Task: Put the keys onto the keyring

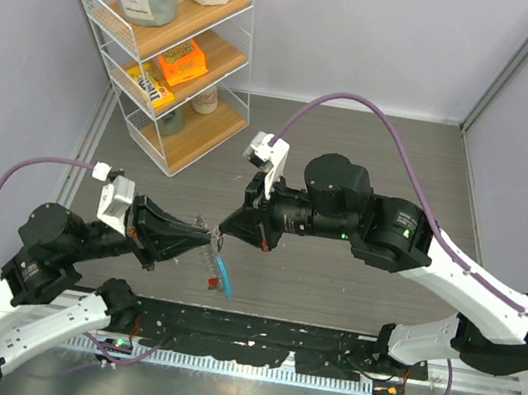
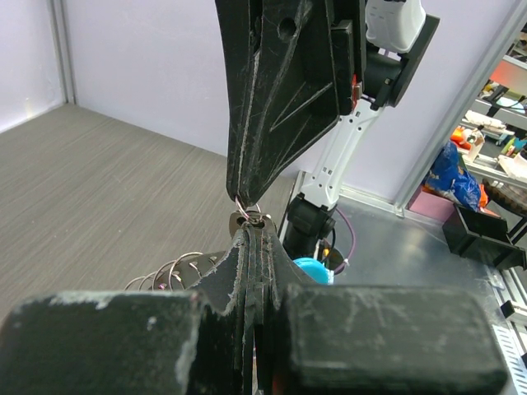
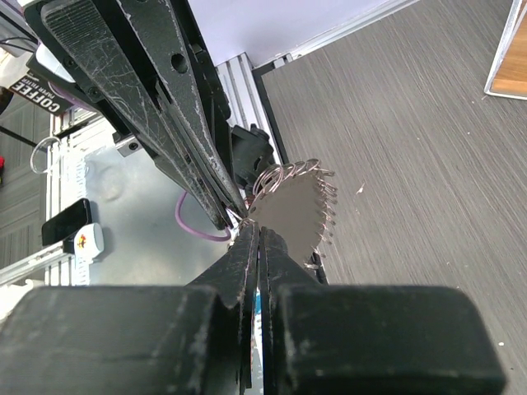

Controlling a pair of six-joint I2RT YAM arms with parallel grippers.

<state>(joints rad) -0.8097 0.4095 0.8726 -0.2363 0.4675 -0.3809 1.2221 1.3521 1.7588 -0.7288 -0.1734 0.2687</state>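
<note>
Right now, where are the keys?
In the top view, left of centre, the keys are held mid-air where the left gripper and right gripper meet, the keyring's blue tag beside.

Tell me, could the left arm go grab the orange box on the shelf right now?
Probably not yet. The left claw is shut on the keys, tip to tip with the right claw pinching the keyring. The orange box sits far back in the wire rack.

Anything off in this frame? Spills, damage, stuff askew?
Nothing stands out. Keys are pinched in mid-air where both shut jaws meet, and the keyring hangs beneath. Shelf looks tidy; nothing spilled on the table.
</note>
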